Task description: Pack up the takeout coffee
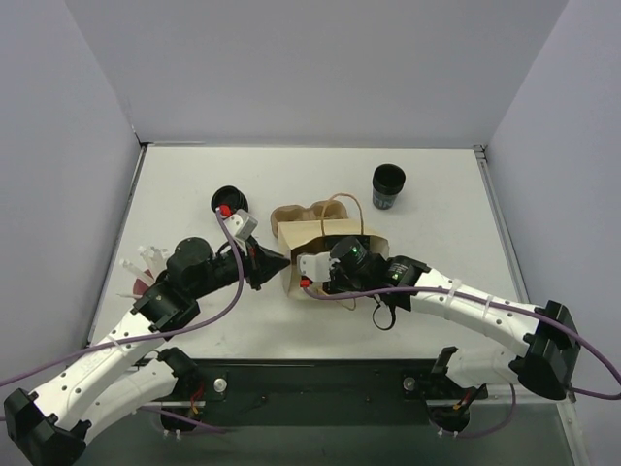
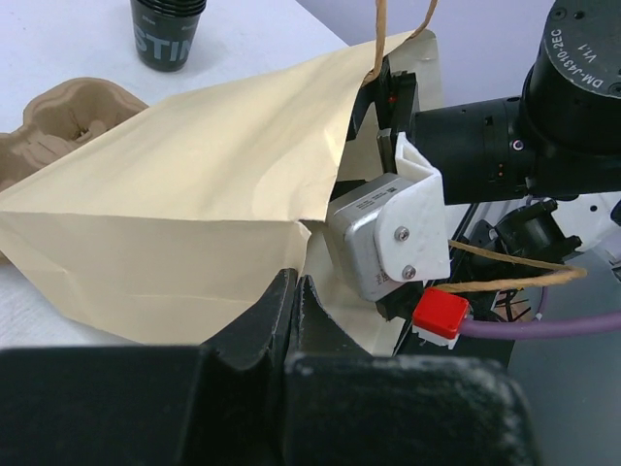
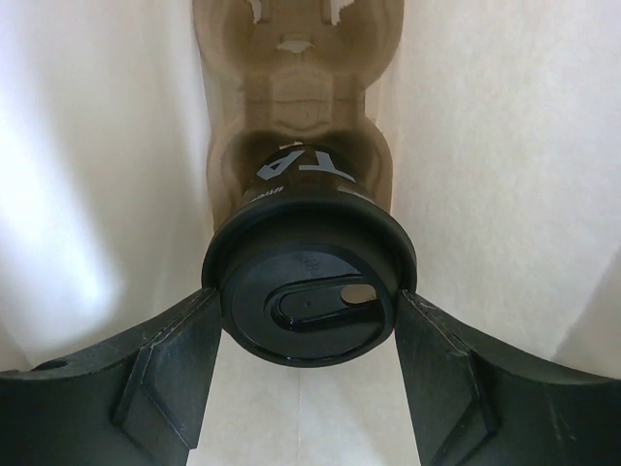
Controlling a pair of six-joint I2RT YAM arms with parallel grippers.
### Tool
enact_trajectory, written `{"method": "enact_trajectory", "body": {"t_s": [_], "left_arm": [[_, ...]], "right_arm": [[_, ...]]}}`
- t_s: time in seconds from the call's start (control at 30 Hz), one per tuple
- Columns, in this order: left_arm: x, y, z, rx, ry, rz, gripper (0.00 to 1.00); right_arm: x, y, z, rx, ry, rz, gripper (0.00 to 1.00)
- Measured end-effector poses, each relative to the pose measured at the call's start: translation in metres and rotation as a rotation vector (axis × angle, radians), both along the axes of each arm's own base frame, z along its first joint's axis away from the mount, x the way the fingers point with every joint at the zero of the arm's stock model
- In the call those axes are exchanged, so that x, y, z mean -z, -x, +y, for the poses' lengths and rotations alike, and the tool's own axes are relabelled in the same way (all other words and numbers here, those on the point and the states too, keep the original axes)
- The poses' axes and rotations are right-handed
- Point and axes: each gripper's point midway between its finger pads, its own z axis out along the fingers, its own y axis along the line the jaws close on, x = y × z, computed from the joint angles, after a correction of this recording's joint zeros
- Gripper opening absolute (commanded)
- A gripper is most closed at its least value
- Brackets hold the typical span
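1. Right wrist view: the takeout coffee (image 3: pixel 309 291) sits with its base in the nearest well of the pulp carrier (image 3: pixel 291 87). It lies between pale walls that look like the inside of the paper bag (image 2: pixel 175 194).
2. The right gripper (image 3: pixel 309 296) grips the cup, with one of its fingers (image 3: pixel 165 379) against each side of the lid rim.
3. The left gripper (image 2: pixel 294 291) is closed, its tips at the bag's lower edge beside the mouth. It appears to pinch the paper and hold the mouth up.
4. Risk: the grip is on the lid rim only. A pull or twist there could pop the lid off or tip the cup out of the shallow well.
5. Risk: if the left pinch slips, the paper would likely sag onto the right wrist. Drawing that arm out could then drag bag and carrier across the table (image 1: pixel 194 184).
6. Risk: from above, one end of the carrier shows past the bag's far edge, so I cannot tell how far in it is. A push could skew it.
7. Orientation: the lid faces the wrist camera, with the sip hole toward the right of that view. The cup's long axis runs from lid to base, away from the camera and along the fingers into the well.
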Motion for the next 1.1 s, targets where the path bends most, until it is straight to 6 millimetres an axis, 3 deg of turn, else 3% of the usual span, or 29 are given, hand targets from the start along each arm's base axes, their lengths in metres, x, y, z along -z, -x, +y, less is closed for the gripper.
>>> {"method": "enact_trajectory", "body": {"t_s": [0.57,0.93,1.1], "left_arm": [[0.008,0.001,0.002,-0.011,-0.002,0.027,0.00],[0.003,0.016,0.011,0.002,0.004,0.029,0.00],[0.008,0.023,0.014,0.010,0.001,0.051,0.00]], "right_arm": [[0.019,-0.021,0.009,-0.003,-0.010,-0.013,0.40],[0.001,-0.008,0.016,-0.052,-0.052,-0.038,0.40],[0.001,-0.002,0.019,-0.075,-0.037,-0.032,0.40]]}}
